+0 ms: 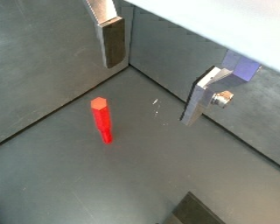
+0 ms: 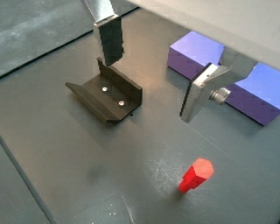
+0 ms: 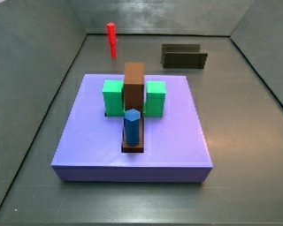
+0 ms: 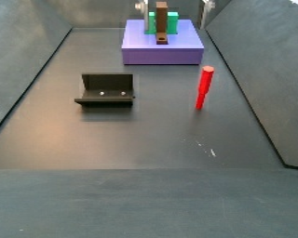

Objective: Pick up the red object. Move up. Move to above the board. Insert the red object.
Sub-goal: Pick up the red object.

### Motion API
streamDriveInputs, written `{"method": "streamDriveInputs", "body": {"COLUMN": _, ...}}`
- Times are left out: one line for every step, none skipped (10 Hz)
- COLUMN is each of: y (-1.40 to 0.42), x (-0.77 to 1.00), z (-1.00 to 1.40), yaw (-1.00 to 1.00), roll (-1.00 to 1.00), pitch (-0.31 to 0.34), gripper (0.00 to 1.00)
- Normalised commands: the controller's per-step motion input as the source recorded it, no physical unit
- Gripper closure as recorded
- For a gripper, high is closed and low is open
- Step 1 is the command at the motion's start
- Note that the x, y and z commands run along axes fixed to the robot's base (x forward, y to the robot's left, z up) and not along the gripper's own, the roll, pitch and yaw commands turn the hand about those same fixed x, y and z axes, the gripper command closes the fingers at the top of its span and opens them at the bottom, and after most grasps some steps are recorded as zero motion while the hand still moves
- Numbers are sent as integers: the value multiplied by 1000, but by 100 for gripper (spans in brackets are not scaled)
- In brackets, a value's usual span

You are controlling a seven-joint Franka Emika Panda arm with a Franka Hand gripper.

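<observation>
The red object (image 3: 110, 40) is a thin red peg standing upright on the dark floor, apart from the board; it also shows in the other side view (image 4: 204, 87) and in both wrist views (image 1: 102, 120) (image 2: 196, 175). The board (image 3: 168, 132) is a lavender slab carrying a brown bar (image 3: 133, 86), two green blocks (image 3: 113, 97) and a blue peg (image 3: 131, 125). My gripper (image 1: 150, 92) hangs open above the floor with nothing between its fingers (image 2: 111, 39), well off to the side of the red object. Corners of the board (image 2: 199, 54) lie just beyond the gripper (image 2: 150, 88).
The dark fixture (image 2: 105, 94) stands on the floor close to one finger, between the board and the near wall (image 4: 107, 89). Grey walls enclose the floor on all sides. A dark edge (image 1: 195, 210) pokes in at the rim of a wrist view.
</observation>
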Motion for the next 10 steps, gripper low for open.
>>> {"method": "streamDriveInputs", "body": {"y": 0, "x": -377, "z": -380, "yaw": 0, "roll": -50, "pitch": -171, "gripper": 0}}
{"method": "streamDriveInputs", "body": {"y": 0, "x": -700, "z": -494, "yaw": 0, "roll": -36, "pitch": -276, "gripper": 0}}
{"method": "streamDriveInputs", "body": {"y": -49, "x": -663, "z": -511, "yaw": 0, "roll": -46, "pitch": -283, "gripper": 0}}
{"method": "streamDriveInputs", "body": {"y": -71, "x": -437, "z": -526, "yaw": 0, "roll": -130, "pitch": -269, "gripper": 0}}
{"method": "streamDriveInputs", "body": {"y": -51, "x": -517, "z": -520, "yaw": 0, "roll": -124, "pitch": -269, "gripper": 0}}
{"method": "streamDriveInputs", "body": {"y": -63, "x": -469, "z": -406, "yaw": 0, "roll": -129, "pitch": -259, "gripper": 0}}
{"method": "streamDriveInputs", "body": {"y": -34, "x": -217, "z": -426, "yaw": 0, "roll": -206, "pitch": -229, "gripper": 0}}
{"method": "streamDriveInputs", "body": {"y": -14, "x": -126, "z": -426, "yaw": 0, "roll": -220, "pitch": -211, "gripper": 0}}
{"method": "streamDriveInputs", "body": {"y": 0, "x": -229, "z": -394, "yaw": 0, "roll": -186, "pitch": -196, "gripper": 0}}
{"method": "streamDriveInputs", "body": {"y": 0, "x": -226, "z": -377, "yaw": 0, "roll": -191, "pitch": -190, "gripper": 0}}
